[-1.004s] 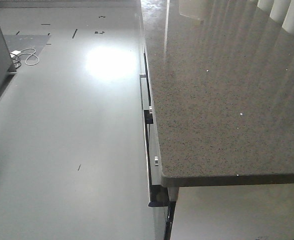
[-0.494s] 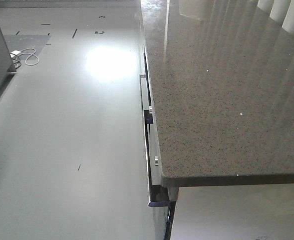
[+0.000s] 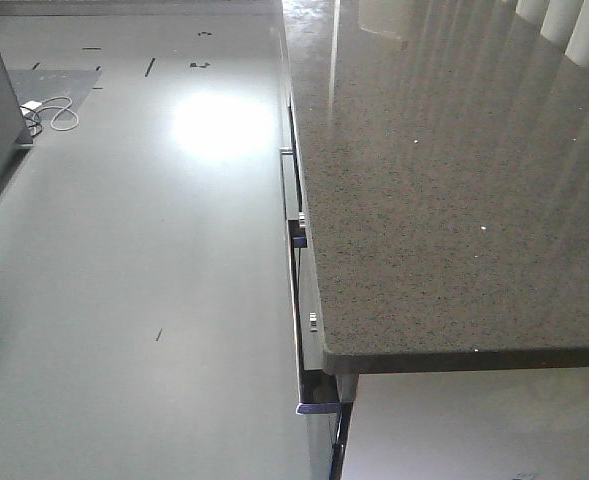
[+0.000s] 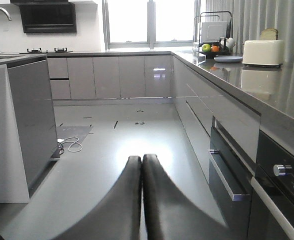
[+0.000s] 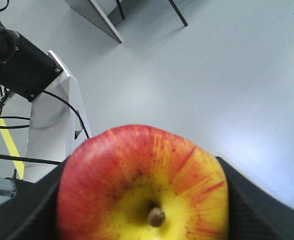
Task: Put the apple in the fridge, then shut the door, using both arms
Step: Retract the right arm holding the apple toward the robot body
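Right claw (image 5: pixel 142 205): black padded fingers gripping the small round red-and-yellow apple (image 5: pixel 143 180) over pale floor, not on the speckled grey stone countertop (image 3: pixel 444 200). Left claw (image 4: pixel 141 167), left of that countertop: fingers pressing together, holding nothing. Front view hardly changing since a second ago; fridge not showing, so the carry is probably continuing.

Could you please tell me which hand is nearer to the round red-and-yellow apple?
Right. The right hand grips the round red-and-yellow apple on both sides; the left hand is shut, empty, above the grey floor, apart from it.
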{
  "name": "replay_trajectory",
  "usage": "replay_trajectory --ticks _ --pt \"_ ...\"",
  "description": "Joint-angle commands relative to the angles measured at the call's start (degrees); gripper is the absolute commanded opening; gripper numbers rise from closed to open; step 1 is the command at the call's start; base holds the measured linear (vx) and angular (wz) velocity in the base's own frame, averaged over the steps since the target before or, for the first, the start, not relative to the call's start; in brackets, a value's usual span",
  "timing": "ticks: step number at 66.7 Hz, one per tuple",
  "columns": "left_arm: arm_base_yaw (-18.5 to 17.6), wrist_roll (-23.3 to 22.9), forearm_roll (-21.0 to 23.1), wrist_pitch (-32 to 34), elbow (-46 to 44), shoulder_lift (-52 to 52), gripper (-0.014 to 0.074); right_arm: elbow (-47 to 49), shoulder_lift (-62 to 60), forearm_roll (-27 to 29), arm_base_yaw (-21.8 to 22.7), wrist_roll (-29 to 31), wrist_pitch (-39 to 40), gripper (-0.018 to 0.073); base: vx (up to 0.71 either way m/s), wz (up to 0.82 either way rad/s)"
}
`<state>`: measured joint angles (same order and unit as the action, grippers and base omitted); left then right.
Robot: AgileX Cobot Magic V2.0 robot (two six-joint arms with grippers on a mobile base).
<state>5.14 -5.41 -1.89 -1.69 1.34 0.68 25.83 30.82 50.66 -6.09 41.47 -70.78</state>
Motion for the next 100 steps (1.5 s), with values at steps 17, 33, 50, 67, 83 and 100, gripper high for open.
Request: replay_trajectory --ticks 17,33,50,67,83,100 --pt "-0.4 -0.3 0.2 4.5 -1.0 0.8 -0.0006 1.5 0.1 3.9 -0.1 0.5 0.7 0.0130 0.00 0.00" --pt "-0.4 -0.3 0.2 4.5 -1.0 0.8 -0.0006 1.5 0.1 3.9 -0.1 0.5 0.7 0.0130 -0.02 0.07" --pt "-0.4 -0.3 0.2 4.5 -1.0 0.8 -0.0006 1.5 0.1 3.9 -0.1 0.5 0.5 0.0130 -0.03 0.14" --pt "-0.4 -0.3 0.2 4.5 -1.0 0.8 -0.0006 1.5 0.1 3.9 -0.1 0.5 0.5 0.0130 -0.02 0.22" --pt "-0.4 -0.3 0.2 4.5 -1.0 0.8 -0.0006 1.5 0.1 3.9 -0.1 0.5 0.5 0.0130 0.00 0.35" --pt "-0.4 -0.3 0.2 4.5 -1.0 0.8 -0.0006 1.5 0.1 3.9 -0.1 0.5 0.5 0.0130 0.02 0.42"
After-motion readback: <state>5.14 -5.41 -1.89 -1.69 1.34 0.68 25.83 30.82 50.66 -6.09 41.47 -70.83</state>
